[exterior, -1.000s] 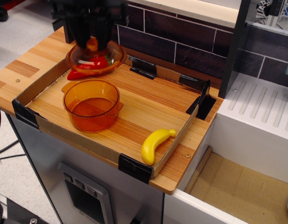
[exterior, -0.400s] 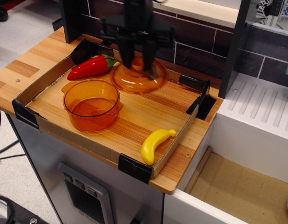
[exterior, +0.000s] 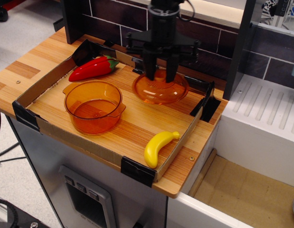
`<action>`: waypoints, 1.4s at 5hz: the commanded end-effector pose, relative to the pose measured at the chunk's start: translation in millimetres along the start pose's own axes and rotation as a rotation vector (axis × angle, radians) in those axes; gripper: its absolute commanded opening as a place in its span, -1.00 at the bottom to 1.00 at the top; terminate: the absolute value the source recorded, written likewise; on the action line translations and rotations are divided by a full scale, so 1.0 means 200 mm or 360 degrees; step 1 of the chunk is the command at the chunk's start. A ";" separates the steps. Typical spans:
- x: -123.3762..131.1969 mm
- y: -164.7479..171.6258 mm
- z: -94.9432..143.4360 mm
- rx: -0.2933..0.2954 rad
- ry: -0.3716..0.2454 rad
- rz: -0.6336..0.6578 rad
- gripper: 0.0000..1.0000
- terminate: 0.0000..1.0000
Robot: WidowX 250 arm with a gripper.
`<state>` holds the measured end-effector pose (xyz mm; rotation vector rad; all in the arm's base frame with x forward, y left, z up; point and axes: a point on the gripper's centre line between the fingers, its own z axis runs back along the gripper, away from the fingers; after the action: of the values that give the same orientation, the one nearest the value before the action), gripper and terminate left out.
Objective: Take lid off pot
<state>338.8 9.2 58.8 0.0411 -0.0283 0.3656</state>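
The lid (exterior: 161, 88) is off the pot and sits toward the back right of the tray, at about two o'clock from the pot (exterior: 93, 105). The gripper (exterior: 160, 75) comes straight down onto its centre, and its jaws appear pinched on the small knob there, though the dark fingers hide the knob itself. Whether the lid's rim is resting on the wooden surface (exterior: 137, 118) or hanging just above it cannot be told from this view.

The pot stands open and empty at the front left, well apart from the lid, so the task looks nearly complete: what remains is a clean set-down and release.

That release is where the risk lies. If the lid hangs above the surface when the jaws open, the light domed plastic could drop, bounce and skate. At three o'clock from it, close by, is the black corner bracket (exterior: 206, 102) of the tray wall; a slide that way could tip the lid up on the bracket or against the cardboard edge. If the jaws open unevenly or the arm rises before they are fully clear of the knob, the lid could be dragged or flipped.

The red pepper (exterior: 92, 69) at twelve o'clock from the pot and the banana (exterior: 159, 146) at the front edge of the tray, around six o'clock from the lid, are both far enough away that neither seems likely to interfere.
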 end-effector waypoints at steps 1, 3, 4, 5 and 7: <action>0.02 0.03 -0.01 0.0025 -0.0104 -0.0077 1.00 -1.00; 0.06 0.03 0.05 -0.0012 -0.0047 -0.0028 1.00 -1.00; 0.04 0.03 0.22 -0.0062 -0.0032 -0.0028 1.00 -1.00; -0.01 0.08 0.40 -0.0138 0.0005 -0.0035 1.00 -1.00; -0.07 0.17 0.50 -0.0172 0.0030 -0.0071 1.00 -1.00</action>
<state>307.6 29.8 142.5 -0.0656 0.0234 0.3317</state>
